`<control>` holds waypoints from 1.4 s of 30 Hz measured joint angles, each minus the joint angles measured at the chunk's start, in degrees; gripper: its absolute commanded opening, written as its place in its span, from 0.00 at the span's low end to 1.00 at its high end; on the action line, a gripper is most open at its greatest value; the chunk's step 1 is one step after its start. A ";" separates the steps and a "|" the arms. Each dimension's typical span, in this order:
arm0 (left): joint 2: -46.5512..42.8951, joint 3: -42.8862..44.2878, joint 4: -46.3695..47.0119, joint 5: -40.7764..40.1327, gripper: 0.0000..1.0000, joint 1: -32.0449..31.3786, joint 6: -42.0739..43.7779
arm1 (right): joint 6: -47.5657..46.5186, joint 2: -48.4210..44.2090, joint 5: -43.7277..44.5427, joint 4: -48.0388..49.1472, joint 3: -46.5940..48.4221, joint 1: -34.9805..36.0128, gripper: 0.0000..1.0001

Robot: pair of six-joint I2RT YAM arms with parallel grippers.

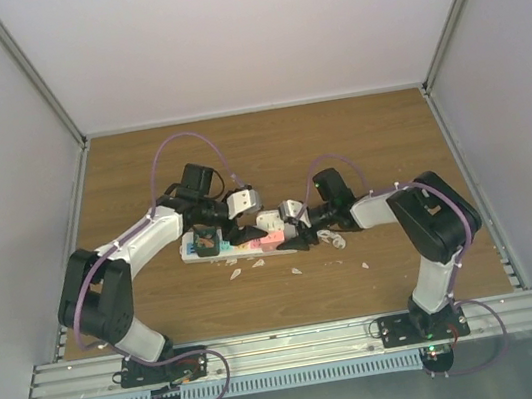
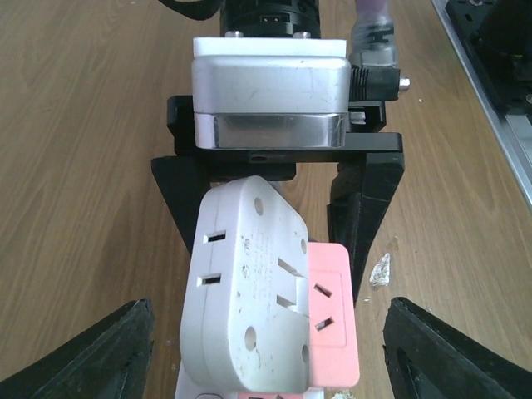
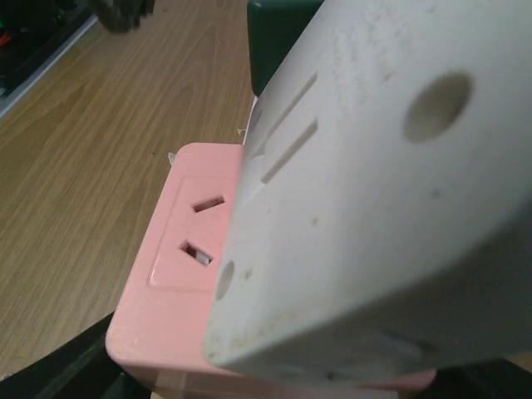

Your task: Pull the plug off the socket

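Top external view: socket (image 1: 253,246), a long white strip, lies flat on the table (image 1: 339,147) with its long axis running left to right between the two arms. The plug (image 1: 270,221), a white block, sits on the socket's right-hand end. The left pincer (image 1: 243,235) reaches in over the socket's left stretch, the right pincer (image 1: 291,231) over its right end, so the two face each other along the socket's length. White scraps (image 1: 236,273) lie just nearward of the socket.

Left wrist view: this pincer's own fingers (image 2: 116,357) stand wide, one on either side of the socket, with bare wood showing in each gap, so nothing is held. Ahead along the socket, the plug tilts over the pink outlet, one edge raised off the socket's face. The right pincer's black fingers straddle the plug's far end.

Right wrist view: the plug fills the frame, slanting above the socket's pink outlet. Whether these fingers press on the plug or merely flank it cannot be told.

Assessment: the plug lies directly between the right pincer's fingers, so the right arm is the nearer. The pull likely goes up and away from the socket's face, crosswise to its long axis, with the left pincer placed to steady the socket.
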 measured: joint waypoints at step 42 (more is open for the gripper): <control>-1.33 -1.46 2.19 -2.60 0.12 -3.04 -2.10 | 22.18 7.23 -6.78 38.91 -9.05 -1.20 0.48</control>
